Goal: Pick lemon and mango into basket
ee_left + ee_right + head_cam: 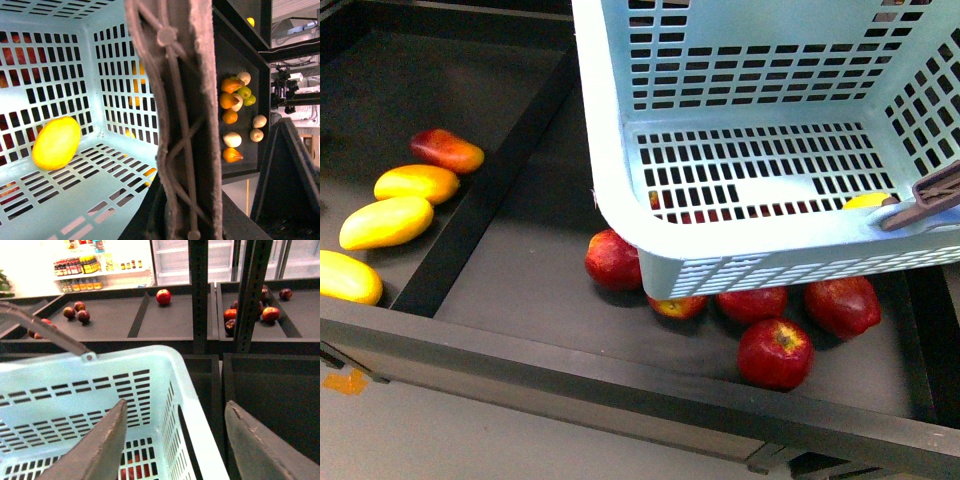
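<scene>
The pale blue-green basket hangs tilted above the right shelf compartment. My left gripper is shut on its brownish-mauve handle, which also shows in the front view. A stubby yellow oval fruit, the lemon, lies on the basket floor, and a sliver of it shows in the front view. Yellow mangoes lie in the left compartment, with a red-blushed one behind them. My right gripper is open and empty above the basket's rim. Neither gripper shows in the front view.
Several red apples lie under and in front of the basket. A dark divider separates the two compartments, and the shelf's front edge runs below. Farther shelves hold apples behind a dark upright post. Another shelf holds mixed fruit.
</scene>
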